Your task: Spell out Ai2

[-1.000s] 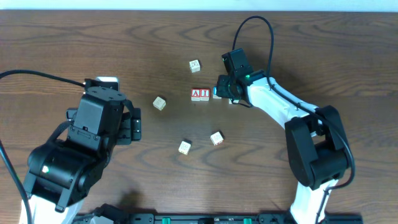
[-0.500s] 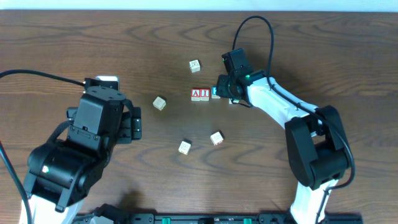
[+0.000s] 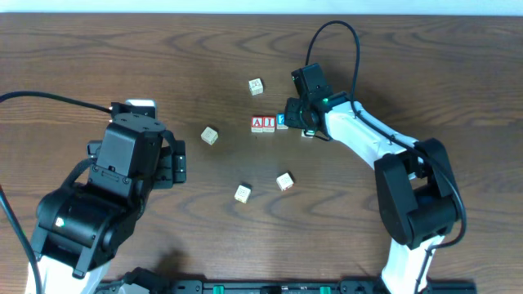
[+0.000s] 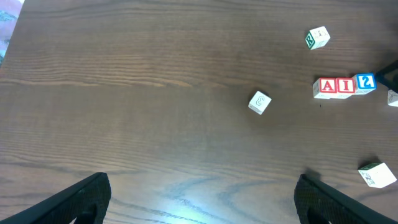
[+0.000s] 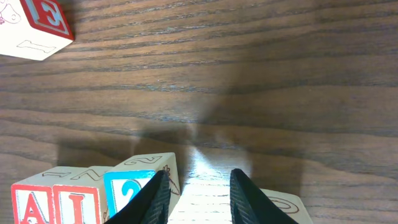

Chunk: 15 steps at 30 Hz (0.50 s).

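Lying beside right claw (image 5: 200, 182): 2 block (image 5: 138, 185).

Right fingers (image 5: 246, 196) slightly apart

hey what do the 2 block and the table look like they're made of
The 2 block looks like pale, unvarnished wood with a printed blue face: light matte sides, faint outlined figures. The table shows dark brown grain with a soft sheen; it may be laminate or veneer rather than solid wood.

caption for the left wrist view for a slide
A block, I block and 2 block lined up in a row on the wooden table, loose blocks scattered nearby.
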Each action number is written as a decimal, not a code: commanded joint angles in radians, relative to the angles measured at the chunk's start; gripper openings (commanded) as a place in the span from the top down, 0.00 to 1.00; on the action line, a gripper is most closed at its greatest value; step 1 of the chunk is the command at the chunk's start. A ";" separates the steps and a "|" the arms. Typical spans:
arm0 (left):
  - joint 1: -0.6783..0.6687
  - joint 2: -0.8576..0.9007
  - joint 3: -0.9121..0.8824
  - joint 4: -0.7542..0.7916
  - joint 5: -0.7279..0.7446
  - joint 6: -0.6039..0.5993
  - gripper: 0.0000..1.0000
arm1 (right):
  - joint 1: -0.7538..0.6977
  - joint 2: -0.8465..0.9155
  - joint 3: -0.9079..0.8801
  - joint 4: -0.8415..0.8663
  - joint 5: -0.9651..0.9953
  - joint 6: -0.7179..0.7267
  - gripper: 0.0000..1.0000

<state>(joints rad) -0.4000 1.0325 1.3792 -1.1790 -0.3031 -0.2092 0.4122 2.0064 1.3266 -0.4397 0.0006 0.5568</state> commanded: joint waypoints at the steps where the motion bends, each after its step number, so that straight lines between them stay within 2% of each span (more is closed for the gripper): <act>1: 0.000 0.001 0.013 -0.002 -0.021 -0.008 0.05 | 0.024 0.010 0.014 0.004 0.018 0.012 0.67; 7: 0.000 0.001 0.013 -0.002 -0.021 -0.008 0.04 | 0.027 0.010 0.014 0.004 0.018 0.011 0.65; 15: 0.000 0.001 0.013 -0.002 -0.022 -0.008 0.05 | 0.027 0.010 0.014 0.007 0.060 0.011 0.67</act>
<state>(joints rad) -0.4000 1.0321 1.3792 -1.1790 -0.3035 -0.2092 0.4335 2.0064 1.3266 -0.4362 0.0101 0.5594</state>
